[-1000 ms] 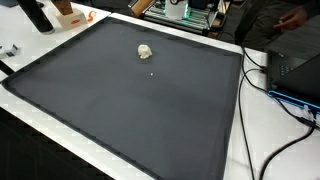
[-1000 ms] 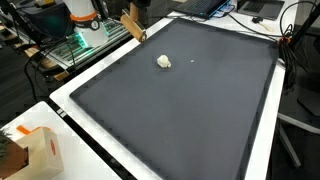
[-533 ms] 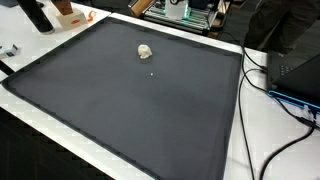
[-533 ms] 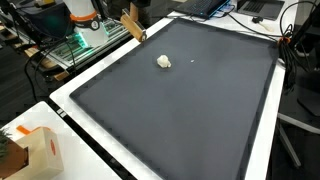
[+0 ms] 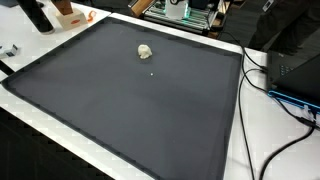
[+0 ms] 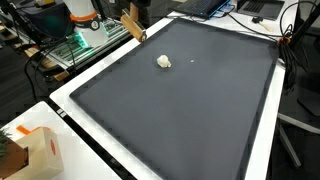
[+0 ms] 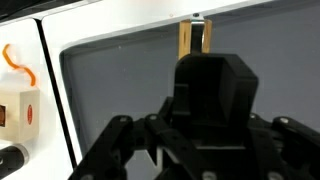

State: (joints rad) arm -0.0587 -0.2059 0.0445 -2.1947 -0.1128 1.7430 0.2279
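The black gripper (image 7: 205, 140) fills the wrist view, fingertips out of shot, and it stands about half open. A tan wooden upright block (image 7: 195, 38) is held in its jaws, above the dark grey mat (image 7: 120, 85). In an exterior view, a small pale crumpled lump (image 5: 145, 51) lies on the mat, at eleven o'clock from centre.

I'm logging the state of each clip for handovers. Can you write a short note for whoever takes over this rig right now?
Gripper: seen only in the wrist view, over the dark mat and holding a tan wooden piece. Its jaws are about half open.
Things: a small pale lump lies alone on the mat in both exterior views. The tan wooden piece is in the gripper's jaws, apart from the lump.
Done: the wooden piece is grasped; nothing shows as placed.
Left: the lump is untouched, and the gripper is not yet near it.
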